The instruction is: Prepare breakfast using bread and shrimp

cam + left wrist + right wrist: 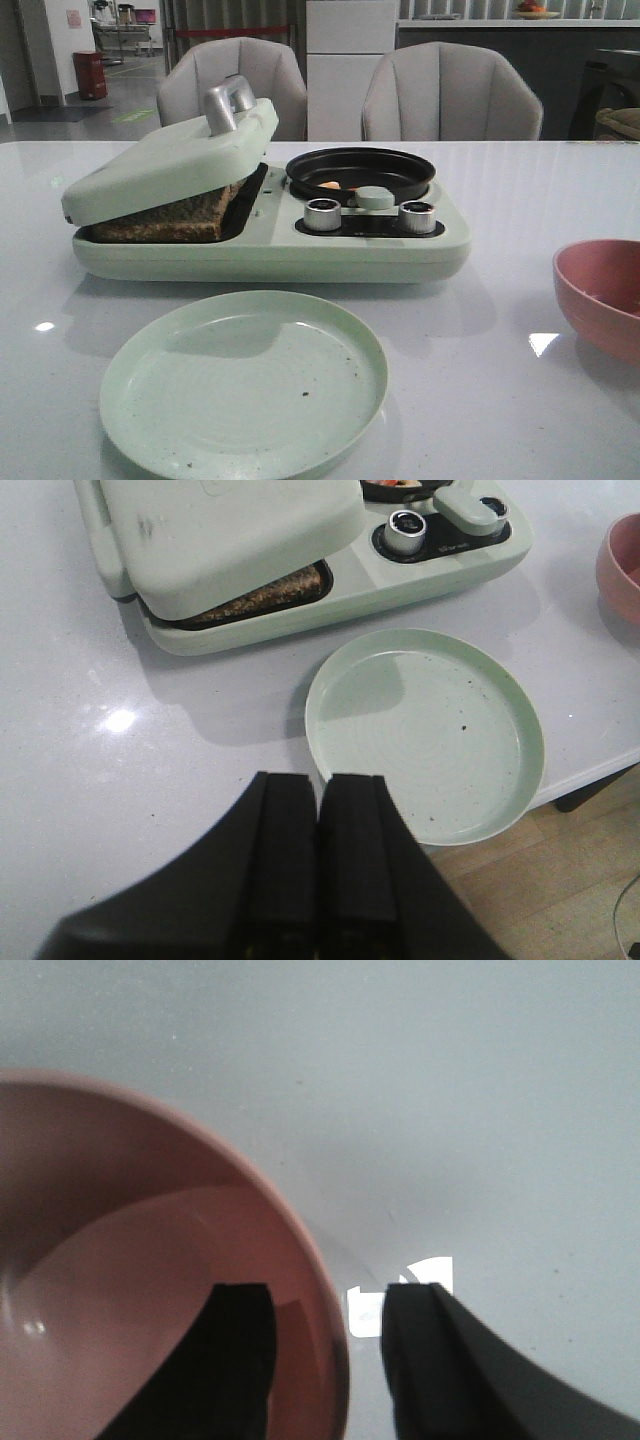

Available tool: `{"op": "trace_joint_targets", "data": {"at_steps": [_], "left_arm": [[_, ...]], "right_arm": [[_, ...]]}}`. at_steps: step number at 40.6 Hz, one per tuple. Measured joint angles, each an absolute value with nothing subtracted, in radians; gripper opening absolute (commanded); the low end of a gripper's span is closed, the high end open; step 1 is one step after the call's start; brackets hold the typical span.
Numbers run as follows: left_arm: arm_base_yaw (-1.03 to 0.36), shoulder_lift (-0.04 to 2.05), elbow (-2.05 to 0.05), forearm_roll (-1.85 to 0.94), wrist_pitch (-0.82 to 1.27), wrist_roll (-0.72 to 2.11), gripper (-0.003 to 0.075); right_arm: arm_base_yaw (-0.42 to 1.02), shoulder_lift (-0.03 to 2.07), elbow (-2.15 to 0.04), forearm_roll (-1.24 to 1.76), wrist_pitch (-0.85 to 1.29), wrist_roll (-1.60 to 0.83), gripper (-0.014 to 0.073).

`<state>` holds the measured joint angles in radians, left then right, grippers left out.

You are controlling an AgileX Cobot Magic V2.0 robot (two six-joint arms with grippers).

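Mint-green lid [170, 160] is resting tilted on the bread [165, 222] in your maker [270, 245], propped partly open. You're seeing the shrimp [330, 185] lying in the black pan [360, 172] behind the knobs [322, 214]. Your left gripper [318, 855] is hovering with fingers pressed together, holding nothing, beside the plate [425, 730]. Your right gripper [325, 1350] is standing open, straddling the pink bowl's [120, 1260] rim

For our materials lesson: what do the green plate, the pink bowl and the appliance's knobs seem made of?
Green plate: probably matte plastic or melamine, with a dull, speckled surface. Pink bowl: likely the same, with a soft sheen and thick rim. Knobs: apparently polished metal or chrome-plated plastic, with bright reflections.
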<state>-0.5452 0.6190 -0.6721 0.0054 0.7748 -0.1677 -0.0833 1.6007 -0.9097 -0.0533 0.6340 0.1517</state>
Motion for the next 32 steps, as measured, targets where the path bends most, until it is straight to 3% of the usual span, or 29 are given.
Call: {"op": "trace_joint_targets", "data": {"at_steps": [9, 21, 32], "left_arm": [[-0.545, 0.619, -0.672, 0.005, 0.775, -0.168, 0.0101], [-0.545, 0.619, -0.672, 0.005, 0.775, -0.168, 0.0101], [-0.545, 0.619, -0.672, 0.005, 0.775, -0.168, 0.0101]], "right_arm": [[-0.046, 1.489, -0.91, -0.053, 0.644, 0.152, 0.0437], [0.138, 1.217, -0.893, -0.049, 0.75, 0.152, 0.0437], [0.152, 0.933, -0.765, -0.045, 0.839, 0.152, 0.0437]]}}
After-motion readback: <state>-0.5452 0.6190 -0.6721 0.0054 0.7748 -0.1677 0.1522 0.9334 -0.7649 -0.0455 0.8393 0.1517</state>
